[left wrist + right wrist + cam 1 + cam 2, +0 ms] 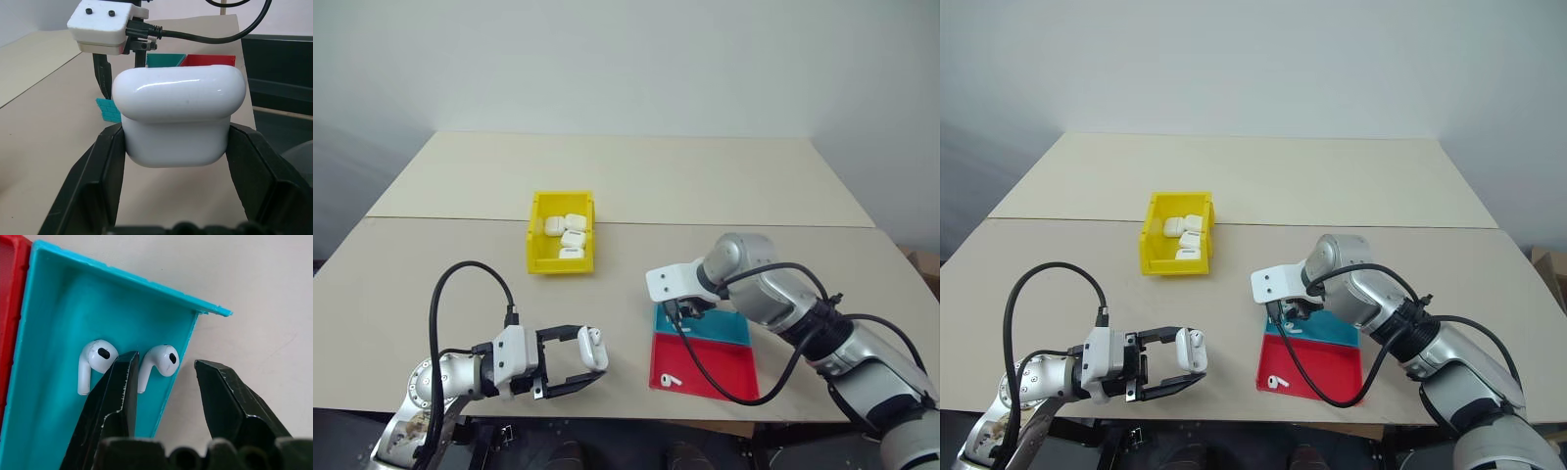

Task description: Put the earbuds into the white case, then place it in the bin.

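I see my right gripper [164, 377] parted astride the blue tray's [58, 328] wall, one earbud [157, 363] between its fingers. The left gripper [176, 147] clamps the white case [178, 115] (table edge near); the bin [540, 257] stands unobstructed.

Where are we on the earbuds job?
Early. Done: left gripper is shut on the case, lid open, one earbud already seated. In hand: right gripper is open over the blue tray, straddling one of two earbuds there. Left: pick it, seat it, then drop the case in the bin, which already holds several cases.
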`<state>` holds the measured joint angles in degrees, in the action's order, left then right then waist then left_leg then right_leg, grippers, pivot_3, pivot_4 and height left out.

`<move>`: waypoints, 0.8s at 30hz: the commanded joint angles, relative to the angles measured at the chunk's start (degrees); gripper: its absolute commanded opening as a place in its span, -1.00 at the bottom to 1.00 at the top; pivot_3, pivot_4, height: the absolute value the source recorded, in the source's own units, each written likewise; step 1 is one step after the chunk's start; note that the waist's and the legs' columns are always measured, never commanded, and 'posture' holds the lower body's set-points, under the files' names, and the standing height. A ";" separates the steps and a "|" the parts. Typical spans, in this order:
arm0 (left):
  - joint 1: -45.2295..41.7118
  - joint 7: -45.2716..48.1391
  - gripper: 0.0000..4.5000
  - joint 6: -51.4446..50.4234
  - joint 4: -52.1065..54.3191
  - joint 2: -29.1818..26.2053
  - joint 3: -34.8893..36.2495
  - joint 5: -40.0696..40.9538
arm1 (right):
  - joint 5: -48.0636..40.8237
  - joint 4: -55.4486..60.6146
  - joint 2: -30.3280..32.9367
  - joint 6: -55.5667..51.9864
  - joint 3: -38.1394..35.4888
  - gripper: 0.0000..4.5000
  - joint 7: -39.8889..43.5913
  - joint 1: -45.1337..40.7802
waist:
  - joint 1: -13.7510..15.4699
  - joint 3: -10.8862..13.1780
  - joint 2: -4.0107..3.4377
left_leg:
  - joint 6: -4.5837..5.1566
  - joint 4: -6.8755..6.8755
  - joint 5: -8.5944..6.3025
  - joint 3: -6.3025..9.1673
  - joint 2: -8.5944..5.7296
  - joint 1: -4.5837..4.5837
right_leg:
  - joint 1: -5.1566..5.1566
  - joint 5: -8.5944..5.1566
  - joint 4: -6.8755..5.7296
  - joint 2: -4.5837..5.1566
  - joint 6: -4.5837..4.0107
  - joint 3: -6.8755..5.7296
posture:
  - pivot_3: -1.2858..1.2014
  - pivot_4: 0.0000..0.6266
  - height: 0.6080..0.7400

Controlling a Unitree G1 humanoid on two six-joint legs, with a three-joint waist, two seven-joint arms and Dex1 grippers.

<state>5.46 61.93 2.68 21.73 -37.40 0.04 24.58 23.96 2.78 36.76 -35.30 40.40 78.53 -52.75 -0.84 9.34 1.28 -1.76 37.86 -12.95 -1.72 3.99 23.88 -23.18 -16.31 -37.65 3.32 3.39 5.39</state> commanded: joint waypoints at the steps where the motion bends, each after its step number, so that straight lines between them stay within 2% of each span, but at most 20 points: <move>1: -0.53 -0.28 0.24 0.30 2.03 -0.20 -0.13 0.10 | 0.55 0.61 0.10 0.66 -0.56 -0.26 0.01 0.20 | -0.01 0.00 0.00 | 0.00 0.00 0.00 0.00 0.00 0.00 | 0.00 0.00 -0.01 0.00 0.00 0.00 | 0.03 -0.52 1.00; 14: -0.88 -0.34 0.24 0.31 1.80 -0.19 -0.11 -0.02 | 0.80 0.73 0.06 1.39 -0.54 -0.26 -0.19 0.46 | -0.02 0.00 0.00 | 0.01 0.00 0.01 0.00 0.00 -0.03 | 0.01 0.00 -0.03 0.00 0.00 0.01 | 0.03 -0.52 1.00; 15: -0.87 -0.38 0.24 0.30 1.82 -0.18 -0.09 -0.03 | 0.83 0.69 0.04 1.41 -0.50 -0.42 -0.20 0.46 | -0.02 0.00 0.00 | 0.01 0.00 0.01 0.00 0.00 -0.03 | 0.01 0.00 -0.03 -0.01 0.00 0.01 | 0.03 -0.52 1.00; 18: -0.81 -0.46 0.24 0.26 1.91 -0.19 -0.06 -0.03 | 0.83 0.71 0.05 1.76 -0.49 -0.72 -0.18 0.57 | -0.01 0.00 0.00 | 0.01 0.00 0.01 0.00 0.00 -0.04 | 0.02 0.00 -0.02 -0.01 0.00 0.01 | 0.03 -0.52 1.00; 24: -0.82 -0.50 0.24 0.05 1.96 -0.30 -0.04 0.06 | 0.94 0.94 0.29 2.46 -0.39 -0.72 0.05 0.98 | -0.03 0.00 0.00 | 0.01 0.00 0.02 0.00 0.00 -0.05 | 0.02 0.00 -0.04 -0.01 0.00 0.01 | 0.03 -0.52 1.00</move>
<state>5.09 61.78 2.59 21.73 -37.41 -0.02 24.55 24.18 2.81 36.75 -33.78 40.37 78.59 -52.39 -0.87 9.33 1.28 -1.75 37.86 -12.94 -1.72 3.99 23.83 -23.15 -16.31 -37.68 3.31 3.39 5.40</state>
